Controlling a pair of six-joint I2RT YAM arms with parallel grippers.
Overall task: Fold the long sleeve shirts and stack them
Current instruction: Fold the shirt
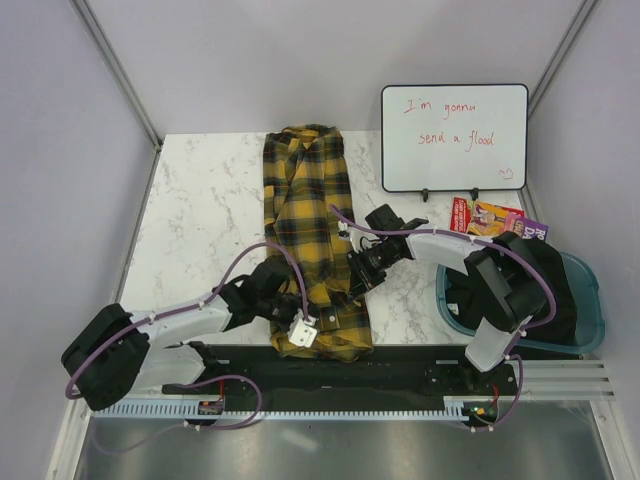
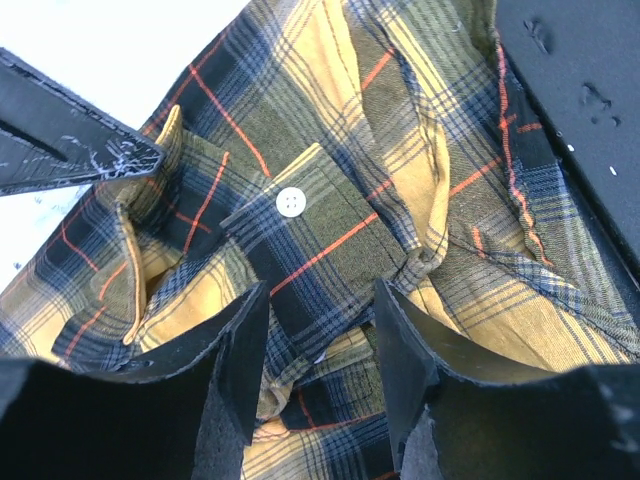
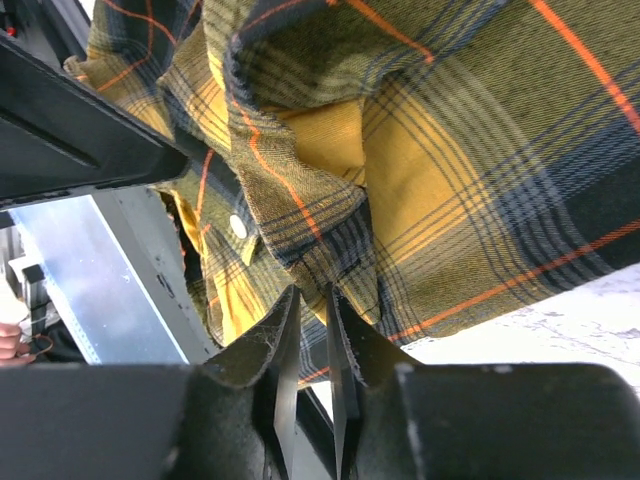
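On the counter we see one plaid shirt, yellow and dark with thin red lines. It lies as a long narrow strip down the middle, from the far edge to the near edge, with the near end rumpled by the pincers.

The left pincer is at the shirt's near left side. Its fingers stand moderately apart and rumpled cloth fills the gap. We see no clamp on it. A cuff with a white button lies just ahead of the tips.

The right pincer is at the shirt's right edge, near the middle of the strip. Its gap is narrow, and a fold of the shirt's edge runs in between the tips, so we read it as pinching cloth. In the wrist view that edge hangs lifted off the marble.

Far right, a whiteboard stands upright with red handwriting. Some colourful booklets lie just in front of it. A blue bin sits at the right edge behind the right arm, with dark contents we can't make out.
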